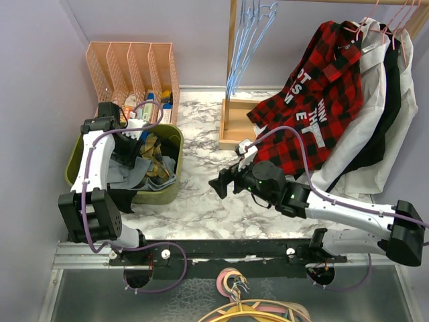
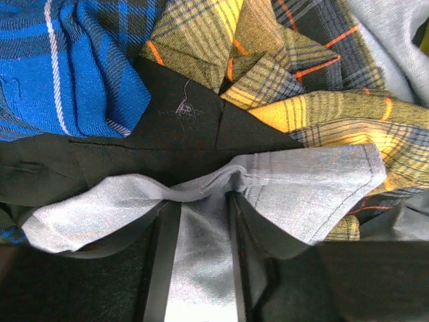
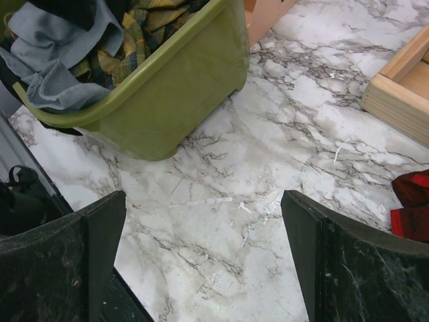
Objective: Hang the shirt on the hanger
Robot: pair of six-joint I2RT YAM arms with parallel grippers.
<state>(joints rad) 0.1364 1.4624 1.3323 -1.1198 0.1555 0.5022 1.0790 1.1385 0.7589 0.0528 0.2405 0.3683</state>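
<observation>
The mustard-yellow and dark plaid shirt [image 1: 155, 161] lies crumpled in the green basket [image 1: 171, 191], among other clothes. It fills the upper right of the left wrist view [image 2: 322, 114] and shows in the right wrist view [image 3: 144, 30]. My left gripper [image 1: 129, 151] is down in the basket, and in its own view [image 2: 199, 201] it is shut on a fold of grey cloth [image 2: 301, 188], just beside the shirt. The light-blue wire hangers [image 1: 249, 40] hang on the rack at the back. My right gripper [image 3: 203, 201] is open and empty above the marble table, to the right of the basket [image 1: 219, 184].
A blue plaid cloth [image 2: 80, 60] and a black cloth [image 2: 167, 127] lie next to the shirt. An orange file organiser [image 1: 131, 64] stands behind the basket. The wooden rack base [image 1: 234, 124] is mid-table. A red plaid shirt [image 1: 308, 100] and white and black garments [image 1: 382, 100] hang at right.
</observation>
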